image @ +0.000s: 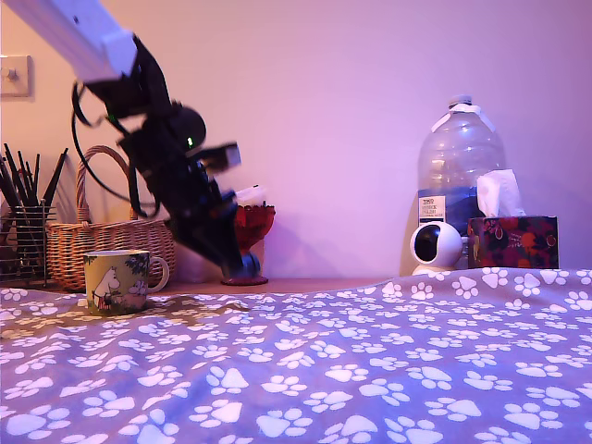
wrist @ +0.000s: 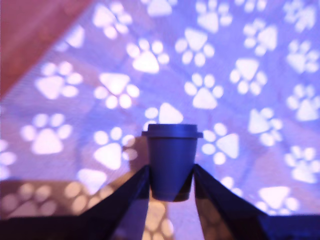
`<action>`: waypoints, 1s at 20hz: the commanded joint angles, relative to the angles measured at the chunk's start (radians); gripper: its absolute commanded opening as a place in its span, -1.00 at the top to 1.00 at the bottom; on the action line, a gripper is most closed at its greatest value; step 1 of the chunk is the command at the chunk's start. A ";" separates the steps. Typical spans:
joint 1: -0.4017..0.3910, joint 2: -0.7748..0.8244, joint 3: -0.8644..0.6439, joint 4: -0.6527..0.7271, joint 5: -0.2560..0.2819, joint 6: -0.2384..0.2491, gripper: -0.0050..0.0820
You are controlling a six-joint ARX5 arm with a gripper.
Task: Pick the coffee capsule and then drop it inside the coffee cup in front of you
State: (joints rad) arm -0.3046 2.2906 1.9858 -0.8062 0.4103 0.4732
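Nearest the camera, a purple cloth (image: 370,370) printed with white paw prints covers the surface. Farther back, at the exterior view's left, the yellow-green coffee cup (image: 117,281) stands on it. To its right, the black gripper (wrist: 171,187) clamps the dark blue coffee capsule (wrist: 171,160), just above the cloth. Behind stands a red goblet (image: 254,231).
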 commanded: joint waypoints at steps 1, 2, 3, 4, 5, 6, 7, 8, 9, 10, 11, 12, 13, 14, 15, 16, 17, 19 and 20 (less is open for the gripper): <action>0.003 -0.023 0.006 -0.011 0.005 -0.016 0.39; 0.003 -0.033 0.006 -0.028 0.004 -0.024 0.39; 0.003 -0.037 0.006 -0.044 0.005 -0.025 0.39; 0.003 -0.045 0.006 -0.063 0.005 -0.024 0.39; 0.003 -0.049 0.006 -0.076 0.003 -0.030 0.39; 0.004 -0.055 0.006 -0.089 0.001 -0.031 0.39; 0.004 -0.058 0.006 -0.100 0.000 -0.034 0.39; 0.003 -0.066 0.006 -0.110 0.000 -0.036 0.39; 0.003 -0.071 0.006 -0.113 0.000 -0.038 0.39; 0.004 -0.081 0.006 -0.117 -0.001 -0.041 0.39; 0.004 -0.087 0.006 -0.114 0.000 -0.059 0.39; 0.006 -0.094 0.006 -0.108 -0.004 -0.075 0.39; 0.011 -0.100 0.006 -0.106 -0.023 -0.097 0.39; 0.016 -0.105 0.006 -0.105 -0.040 -0.112 0.39; 0.020 -0.112 0.006 -0.106 -0.058 -0.124 0.39; 0.026 -0.116 0.006 -0.104 -0.071 -0.134 0.39; 0.031 -0.122 0.006 -0.102 -0.087 -0.142 0.39; 0.042 -0.139 0.006 -0.098 -0.108 -0.164 0.39; 0.050 -0.149 0.006 -0.097 -0.115 -0.171 0.39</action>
State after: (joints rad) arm -0.2642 2.1712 1.9862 -0.9112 0.3000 0.3126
